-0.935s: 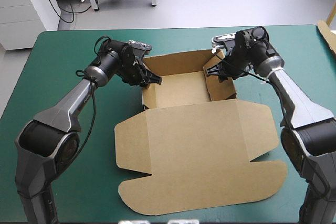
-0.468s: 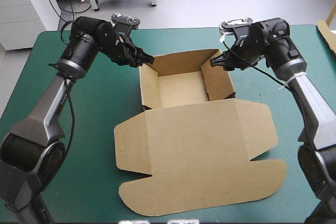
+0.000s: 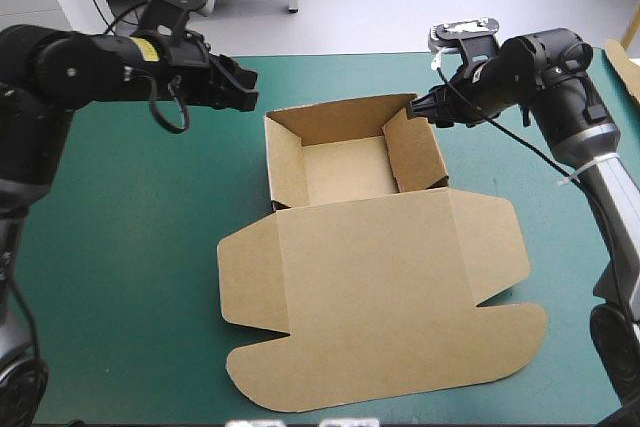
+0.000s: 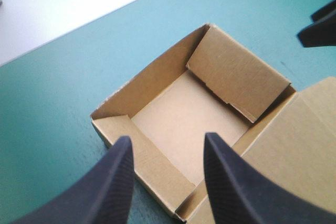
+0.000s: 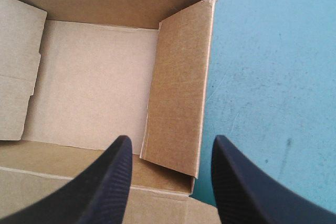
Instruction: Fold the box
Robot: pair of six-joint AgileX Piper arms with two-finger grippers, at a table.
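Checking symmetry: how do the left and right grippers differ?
Left gripper hangs well off the box at its far left corner; right gripper hovers close by its far right corner. Left gripper aims slantwise across it; right gripper aims steeply down its right wall. Both open, empty.

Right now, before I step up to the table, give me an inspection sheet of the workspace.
Surface: teal-green table cover, flat.
Job's things: brown cardboard box, an open tray with walls raised; its lid lies flat toward the near edge.
Clutter: edge of more brown board at the table's far right corner.
Grippers: left gripper open, raised beyond the tray's far left corner, apart from it; right gripper open, at the far right corner, contact unclear.
Cables: nothing seen on the table.
Surroundings: white cabinet and white metal stand beyond the far edge.
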